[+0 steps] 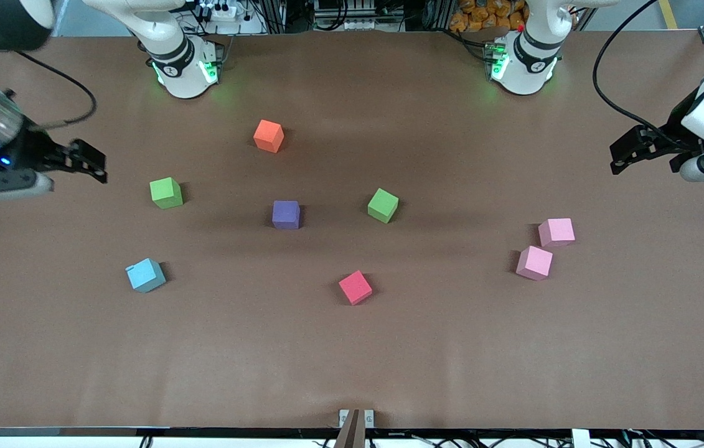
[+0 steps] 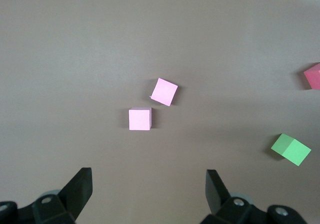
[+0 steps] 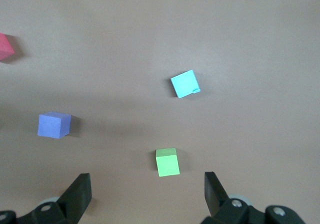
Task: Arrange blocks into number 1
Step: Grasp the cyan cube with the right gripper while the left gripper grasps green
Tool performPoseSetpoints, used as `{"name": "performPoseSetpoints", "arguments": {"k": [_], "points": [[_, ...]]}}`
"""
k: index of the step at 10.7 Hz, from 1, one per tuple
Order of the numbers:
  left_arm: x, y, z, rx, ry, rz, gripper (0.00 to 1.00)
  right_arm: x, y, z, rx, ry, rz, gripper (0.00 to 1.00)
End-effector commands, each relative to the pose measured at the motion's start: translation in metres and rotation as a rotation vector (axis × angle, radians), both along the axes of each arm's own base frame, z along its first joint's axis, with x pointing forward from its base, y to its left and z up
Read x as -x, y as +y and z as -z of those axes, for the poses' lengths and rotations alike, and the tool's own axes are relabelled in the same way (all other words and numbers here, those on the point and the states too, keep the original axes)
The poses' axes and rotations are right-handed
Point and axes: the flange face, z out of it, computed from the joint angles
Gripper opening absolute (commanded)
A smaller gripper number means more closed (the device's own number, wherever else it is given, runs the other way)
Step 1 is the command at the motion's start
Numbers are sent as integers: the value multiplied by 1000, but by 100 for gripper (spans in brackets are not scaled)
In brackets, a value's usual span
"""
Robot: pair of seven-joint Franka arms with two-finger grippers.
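A: Eight blocks loose on the desk, none joined into a figure yet. Going from the right arm's end: right gripper up over the bare desk edge, jaws spread wide, holding nothing. Then the first green block, with the light blue block nearer the front camera.

B: Middle?

A: Orange block closest to the bases. Purple block near centre, second green block beside it toward the left arm's end, red block nearer the camera than both.

B: And the left arm's end?

A: Two pink blocks, one and the other, corners almost touching. Left gripper over the desk edge, fully open, empty. The left arm waits, the right arm is moving.

B: Handling?

A: Look like matte foam cubes: my guess is light, slightly soft, not slippery, not fragile. Take each across two opposite flat faces, fingers square to them. Several sit skewed, so the wrist likely needs turning first. The pink pair leaves little room for a finger between.
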Motion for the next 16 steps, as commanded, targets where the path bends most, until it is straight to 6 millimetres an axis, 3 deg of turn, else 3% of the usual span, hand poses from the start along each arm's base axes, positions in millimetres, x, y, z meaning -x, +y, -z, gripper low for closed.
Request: {"name": "performPoseSetpoints", "arguments": {"k": [1,3,4,5,6,8,11,13,14,15,16], "points": [[8,-1,-5,18,5,23,100,-1,-20,-24,-6,2,-8,100],[6,-7,0,22,15,35,100,0,-18,-28,-10,-5,-4,100],[6,-23,9,29,30,61,100,0,-18,-27,-10,-4,-2,100],[8,-53,22,36,35,110,100,-3,-18,-19,-9,10,0,100],[10,-97,42,40,38,187,100,-10,-18,-4,-6,33,1,100],[13,-173,97,47,49,314,100,-42,-19,64,4,135,8,100],[23,-257,164,70,57,435,100,-91,-15,177,11,196,-32,100],[26,-288,206,75,85,478,100,-116,-17,248,8,197,-149,100],[27,-304,228,83,88,486,100,-124,-29,278,3,193,-202,100],[33,-322,250,87,96,506,100,-130,-40,307,-1,195,-245,100],[34,-328,273,93,126,502,100,-133,-43,327,-1,191,-284,100]]}}
